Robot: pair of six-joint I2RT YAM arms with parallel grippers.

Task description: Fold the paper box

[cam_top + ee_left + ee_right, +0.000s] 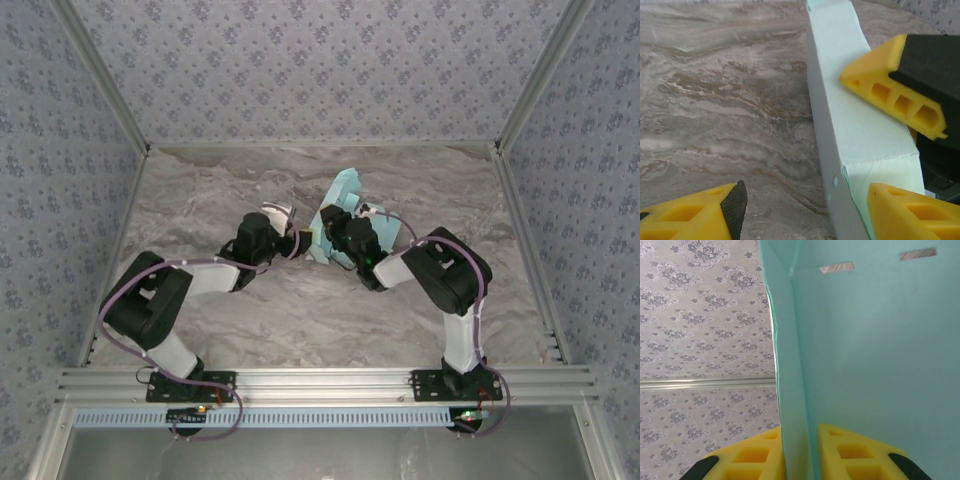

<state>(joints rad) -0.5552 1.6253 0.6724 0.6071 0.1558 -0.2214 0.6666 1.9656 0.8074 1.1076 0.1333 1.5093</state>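
Where the arms meet over the table (200,200), seen from above, the paper box (345,190) stands partly upright. From the left wrist, the left jaws are spread wide around its folded corner and should be closed squarely on the crease. From the right wrist, a card wall is pinched by the right jaws.

**Marbled table (300,320) pictured from above, one card item stood on it**

The paper box (347,190), pale aqua, is seen just toward 12 o'clock from the table's centre. In the left wrist view the box (860,130) is shown on edge, its long side wall met by the grey-and-tan veined surface (715,100), where a soft shadow is cast. An aluminium rail (320,380) is fixed along the 6 o'clock edge.
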